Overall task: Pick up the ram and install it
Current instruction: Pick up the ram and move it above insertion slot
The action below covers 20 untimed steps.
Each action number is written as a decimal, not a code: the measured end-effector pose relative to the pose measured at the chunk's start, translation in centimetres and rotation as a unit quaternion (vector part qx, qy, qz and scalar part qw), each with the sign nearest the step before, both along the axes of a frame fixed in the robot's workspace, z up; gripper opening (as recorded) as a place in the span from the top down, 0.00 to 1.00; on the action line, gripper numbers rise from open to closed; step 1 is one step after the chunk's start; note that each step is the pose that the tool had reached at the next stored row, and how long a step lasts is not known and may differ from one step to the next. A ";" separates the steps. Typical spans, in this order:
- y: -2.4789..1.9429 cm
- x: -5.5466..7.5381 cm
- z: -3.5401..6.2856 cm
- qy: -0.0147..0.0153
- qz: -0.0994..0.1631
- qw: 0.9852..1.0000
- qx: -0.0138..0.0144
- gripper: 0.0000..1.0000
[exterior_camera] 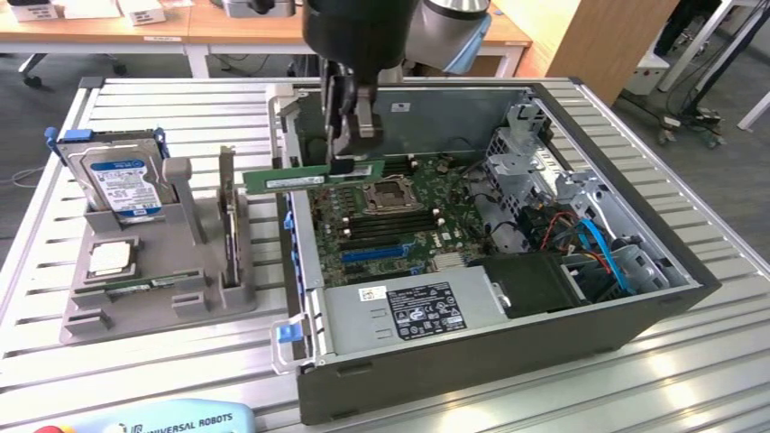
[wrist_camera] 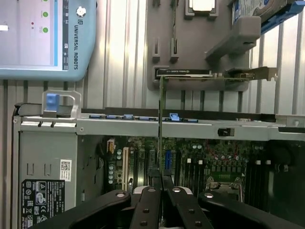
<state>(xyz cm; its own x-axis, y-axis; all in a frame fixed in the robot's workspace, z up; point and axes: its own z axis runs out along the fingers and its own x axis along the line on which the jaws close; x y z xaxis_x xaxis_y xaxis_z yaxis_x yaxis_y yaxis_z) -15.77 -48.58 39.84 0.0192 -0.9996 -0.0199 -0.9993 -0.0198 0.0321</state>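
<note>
1. The black claw (exterior_camera: 356, 161) is clenched on the long, thin green circuit-board ram (exterior_camera: 295, 179), pinching its flat faces near one end.
2. The ram hangs level above the open dark-grey computer case (exterior_camera: 481, 361), over the case's edge.
3. It looks light, stiff and fragile, best held by the board's faces.

— What frames the work area?
— A ribbed aluminium table (exterior_camera: 673, 361) up front. Wooden desks (exterior_camera: 241, 27) on white legs stand behind it.
— And to the exterior view's right?
— A pale wood panel (exterior_camera: 590, 41), grey floor (exterior_camera: 734, 171), even indoor light.
</note>
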 end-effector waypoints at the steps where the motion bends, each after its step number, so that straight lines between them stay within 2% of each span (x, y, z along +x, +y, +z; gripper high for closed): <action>1: 0.00 0.3 0.00 0.000 0.000 1.000 0.000 0.88; 20: 0.00 5.8 0.00 0.000 0.000 1.000 0.000 0.88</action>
